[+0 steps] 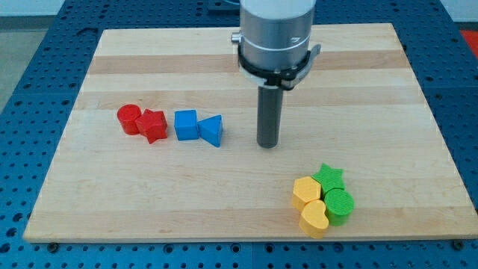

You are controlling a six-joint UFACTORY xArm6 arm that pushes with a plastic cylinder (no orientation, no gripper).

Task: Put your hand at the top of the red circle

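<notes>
One small red plastic circle block (129, 118) sits at the view's left, touching a red star block (153, 125); we judge it light, rigid, easily slid. Our tip (268, 144), a bare rod without jaws, stands well apart to its right.

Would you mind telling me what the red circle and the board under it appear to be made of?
The red circular block looks like matte plastic, possibly 3D-printed: uniform colour, no shine. The pale wooden board seems to be smooth butcher-block wood, showing long glued strips and grain. My tip stands to the view's right of the blue blocks.
</notes>
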